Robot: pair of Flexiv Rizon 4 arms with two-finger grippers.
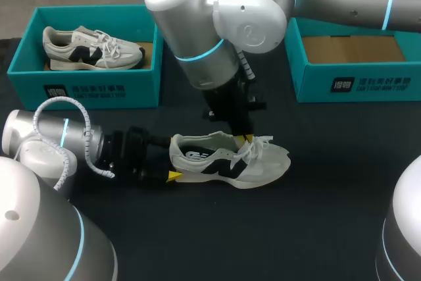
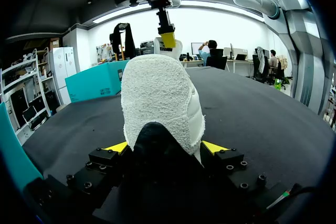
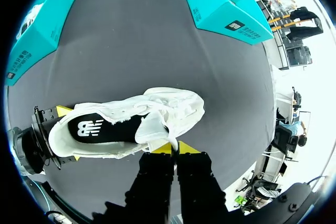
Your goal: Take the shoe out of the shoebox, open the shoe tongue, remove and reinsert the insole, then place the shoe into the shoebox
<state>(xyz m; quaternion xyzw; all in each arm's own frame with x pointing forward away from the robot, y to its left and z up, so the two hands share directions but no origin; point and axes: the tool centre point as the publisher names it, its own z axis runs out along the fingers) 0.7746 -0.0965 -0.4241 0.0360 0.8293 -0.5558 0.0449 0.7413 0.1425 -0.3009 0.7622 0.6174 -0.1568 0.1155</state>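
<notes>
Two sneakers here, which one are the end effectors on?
The shoe on the black table: left end effector clamps its heel, right end effector pinches its tongue. The other shoe lies untouched in the left shoebox.

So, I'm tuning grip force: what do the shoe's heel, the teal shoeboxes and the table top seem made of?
Heel of the shoe: soft off-white textile with a nubby, terry-like pile. The left shoebox and right shoebox: probably cardboard, matte teal outside, plain brown inside. The table: dark matte cover, perhaps cloth or rubber; little glare.
</notes>
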